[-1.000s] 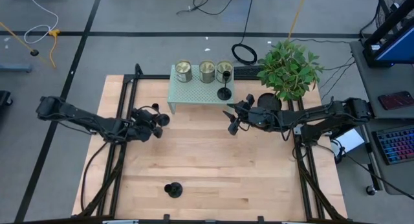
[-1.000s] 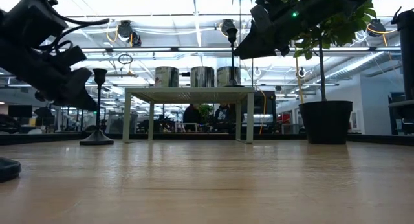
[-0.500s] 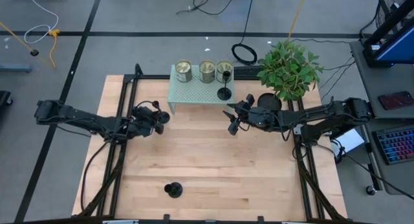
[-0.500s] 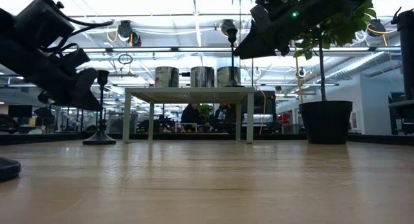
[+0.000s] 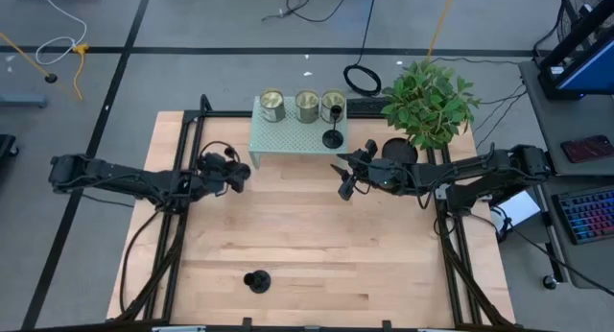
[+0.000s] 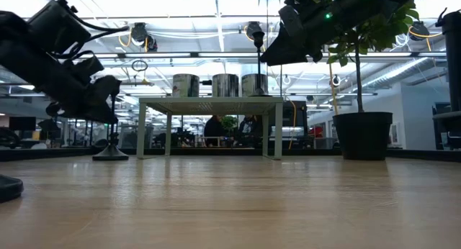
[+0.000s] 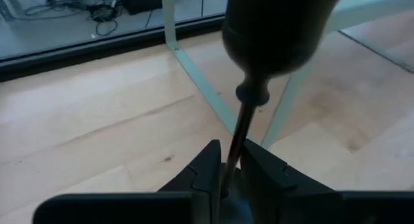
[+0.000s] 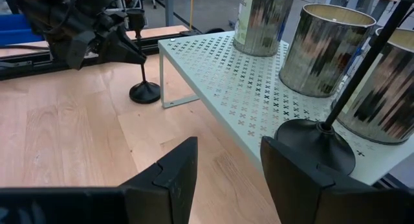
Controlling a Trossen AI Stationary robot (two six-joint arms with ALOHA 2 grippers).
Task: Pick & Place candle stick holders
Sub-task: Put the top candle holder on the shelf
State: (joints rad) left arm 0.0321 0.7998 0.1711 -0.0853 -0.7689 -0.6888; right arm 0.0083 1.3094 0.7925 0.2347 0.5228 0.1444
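My left gripper (image 5: 236, 177) is shut on a black candle stick holder (image 8: 143, 88) on the left part of the table, just left of the pale green perforated shelf (image 5: 288, 138). A second holder (image 5: 333, 135) stands by its round base on the shelf's right end, next to three cans (image 5: 307, 105). A third holder (image 5: 256, 281) stands near the table's front edge. My right gripper (image 5: 343, 183) is open and empty, hovering in front of the shelf's right end. My left gripper pinches the holder's thin stem (image 7: 231, 160) between its two fingers, below the cup (image 7: 278, 36). The fingers come from the table's left, slanting down, and lie across the stem. The holder stands upright; its base (image 8: 145, 92) is at the table top or just above it, I cannot tell which.
A potted plant (image 5: 427, 104) stands at the back right, by my right arm. The shelf's thin legs (image 7: 194, 62) are close ahead of the held holder. Bare wood lies between the shelf and the front holder.
My left gripper has gone toward the table's far edge and a little right, toward the shelf's left end, taking the upright holder along. My right arm has kept still.
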